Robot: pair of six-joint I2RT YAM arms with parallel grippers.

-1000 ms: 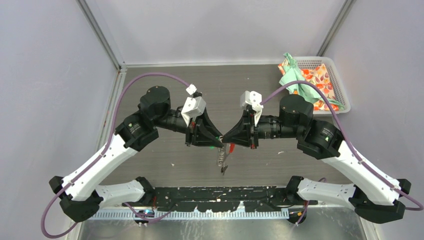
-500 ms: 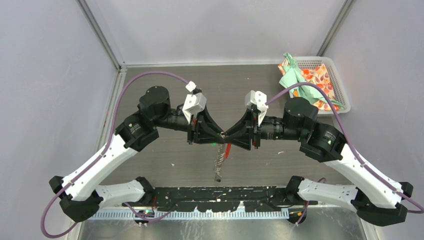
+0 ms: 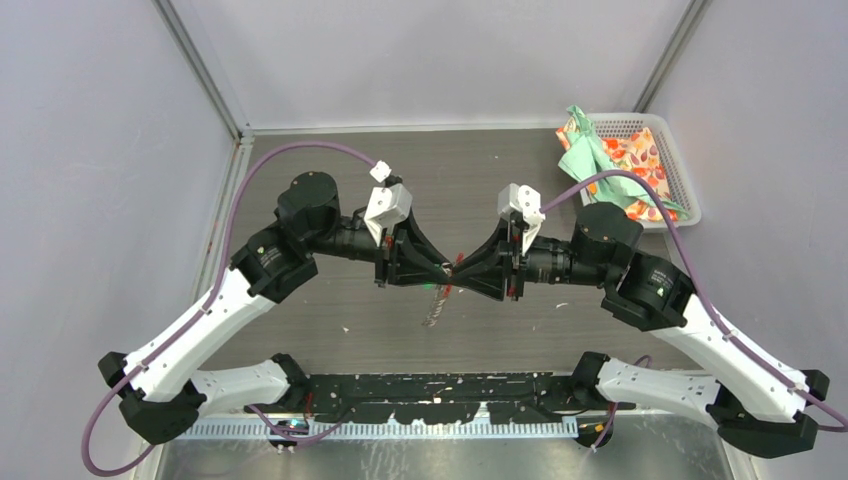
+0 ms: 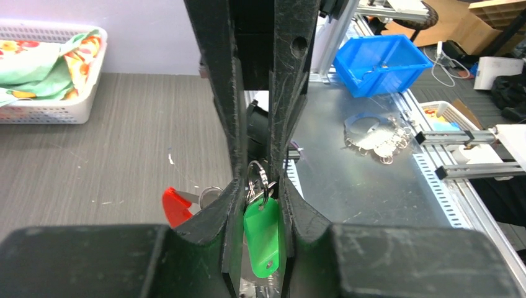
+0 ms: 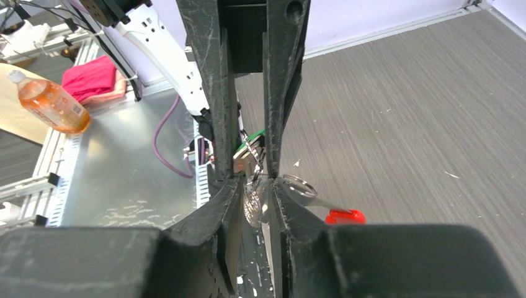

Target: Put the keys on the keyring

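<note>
Above the middle of the worktop (image 3: 330, 190) the keyring (image 3: 434, 308) dangles where the two arms meet tip to tip, a light, limp chain that will likely swing and twist, so its stiff red tab (image 5: 345, 216) looks the surer hold. The right arm's fingers (image 5: 208, 93) stand slightly apart around bright metal, and I cannot tell whether they pinch it. The left arm's fingers (image 4: 220, 124) are clamped on the green-tagged key (image 4: 263, 233), tiny, hard and probably slick, best held by its plastic tag with the metal eye left free

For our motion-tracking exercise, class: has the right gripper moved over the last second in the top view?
Yes. The right gripper has drawn back slightly to the right, toward the white basket.
</note>
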